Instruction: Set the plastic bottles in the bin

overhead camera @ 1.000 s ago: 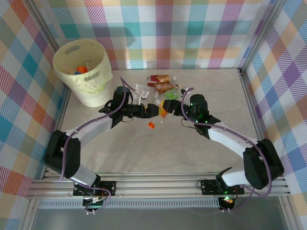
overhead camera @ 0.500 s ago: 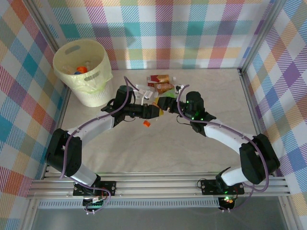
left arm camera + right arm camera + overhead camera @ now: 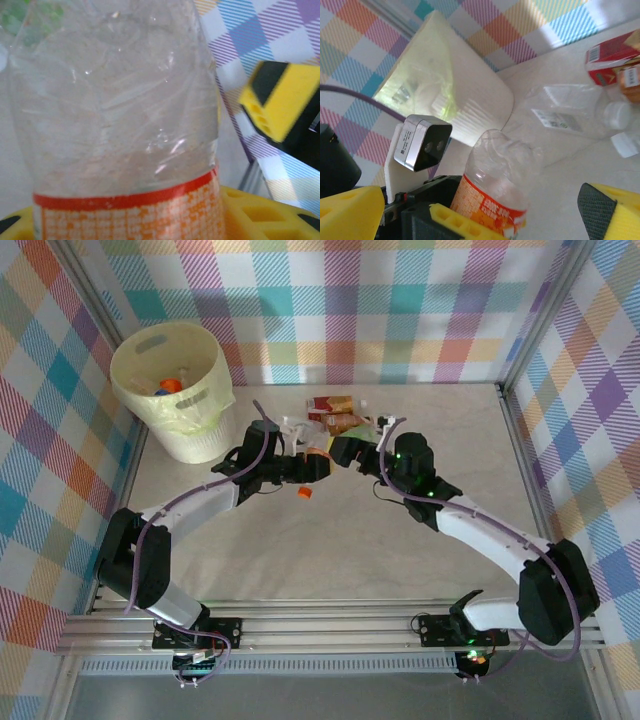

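The left gripper [image 3: 317, 468], near the middle of the bench [image 3: 300, 560], is pressed together on an orange-labelled bottle [image 3: 120, 125], a clear and slightly crumpled one, pinching it at the label end. The right gripper [image 3: 345, 451], just to its right, stands spread wide, its yellow fingers [image 3: 350, 215] on either side of that bottle and clear of it. A small orange piece [image 3: 305, 493], perhaps a cap, sticks out just near of the two grippers: the end of the held bottle.

Just beyond them, towards the far wall, sits the pile of bottles [image 3: 335, 417]: red- and orange-labelled ones, clear ones, some green.

The bin [image 3: 190, 430] stands at the far left corner, well apart from the held bottle. Inside it a few items [image 3: 168, 387] show, orange and blue among them; their number cannot be told.

Judged progress: partway. Some bottles are binned, one is in hand, and the pile is yet to be moved.
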